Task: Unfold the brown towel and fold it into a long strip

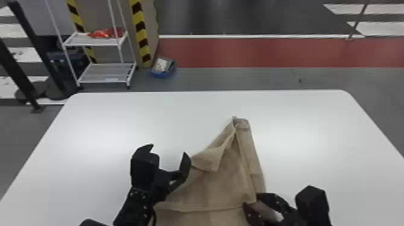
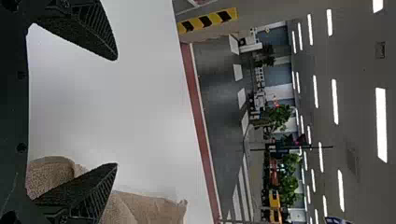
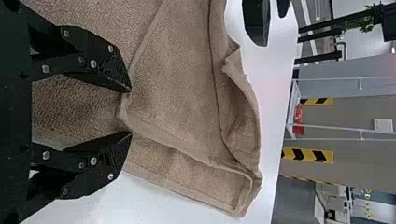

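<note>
Head view | brown towel (image 1: 216,186) | near end cut off | bottom edge

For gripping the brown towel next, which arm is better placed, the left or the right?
Probably the right: its tool is open, and a corner of the brown towel shows between its fingertips. The left tool is open too, but mostly beside the towel.

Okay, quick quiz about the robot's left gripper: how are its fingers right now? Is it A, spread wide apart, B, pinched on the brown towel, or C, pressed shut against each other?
A: the left gripper's fingers stand well apart, with bare white tabletop showing between their tips.
</note>
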Robot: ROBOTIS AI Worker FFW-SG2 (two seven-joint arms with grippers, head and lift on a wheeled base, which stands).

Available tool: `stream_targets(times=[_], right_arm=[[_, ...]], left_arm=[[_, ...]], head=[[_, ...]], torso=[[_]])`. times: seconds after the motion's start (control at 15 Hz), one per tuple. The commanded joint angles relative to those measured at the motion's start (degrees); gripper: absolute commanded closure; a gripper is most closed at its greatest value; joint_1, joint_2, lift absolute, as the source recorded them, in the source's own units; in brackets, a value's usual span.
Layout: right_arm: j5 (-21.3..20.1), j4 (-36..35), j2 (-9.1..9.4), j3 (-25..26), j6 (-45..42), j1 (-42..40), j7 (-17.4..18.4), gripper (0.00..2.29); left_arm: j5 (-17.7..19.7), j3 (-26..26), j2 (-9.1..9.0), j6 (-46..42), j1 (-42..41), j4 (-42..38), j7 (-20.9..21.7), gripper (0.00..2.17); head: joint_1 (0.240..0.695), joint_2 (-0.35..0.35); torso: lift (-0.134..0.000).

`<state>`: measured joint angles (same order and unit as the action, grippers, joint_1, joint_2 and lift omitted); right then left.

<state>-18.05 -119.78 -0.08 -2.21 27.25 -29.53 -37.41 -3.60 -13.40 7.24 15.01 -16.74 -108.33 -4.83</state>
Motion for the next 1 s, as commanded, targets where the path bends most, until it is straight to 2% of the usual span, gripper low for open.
stream_targets(times=[0.0, 0.2, 0.27, 0.53, 0.6, 0.73, 0.8, 0.93], right_arm=[[-0.1, -0.3, 0.13, -0.7, 0.0, 0.1, 0.3, 0.67], [-0.1, -1.4, 0.13, -1.2, 0.0, 0.0, 0.9, 0.65], [-0.3, -1.9, 0.13, -1.7, 0.1, -0.3, 1.3, 0.54], [-2.3, -1.3, 0.13, -3.2, 1.5, 1.1, 1.4, 0.59], [-2.6, -1.0, 0.13, -3.5, 2.1, 1.4, 1.3, 0.71], [-2.6, -0.7, 0.13, -3.7, 2.1, 1.8, 1.4, 0.81], [-2.5, -0.4, 0.13, -3.9, 2.6, 2.3, 1.4, 1.23], [-2.4, 0.1, 0.13, -3.9, 2.1, 2.6, 1.7, 1.66]], left_arm=[[0.0, 0.0, 0.05, -0.3, 0.0, 0.1, 0.1, 0.07], [0.0, 0.0, -0.04, -0.3, 0.0, 0.1, 0.2, 0.07], [0.0, 0.0, -0.04, -0.3, 0.0, 0.1, 0.2, 0.07], [0.0, 0.0, -0.04, -0.3, -0.1, 0.1, 0.2, 0.07], [0.0, 0.0, -0.04, -0.3, -0.1, 0.1, 0.2, 0.07], [0.0, 0.0, 0.05, -0.3, -0.1, 0.1, 0.1, 0.07], [0.0, 0.1, 0.05, -0.6, -0.1, 0.1, -0.1, 0.07], [0.0, 0.1, 0.14, -1.5, -0.2, 0.1, -0.4, 0.07]], head=[[0.695, 0.03], [0.695, 0.039], [0.695, 0.04], [0.695, 0.046], [0.695, 0.05], [0.695, 0.055], [0.695, 0.056], [0.695, 0.062]], torso=[[-0.123], [-0.123], [-0.123], [-0.123], [-0.123], [-0.123], [-0.123], [-0.123]])
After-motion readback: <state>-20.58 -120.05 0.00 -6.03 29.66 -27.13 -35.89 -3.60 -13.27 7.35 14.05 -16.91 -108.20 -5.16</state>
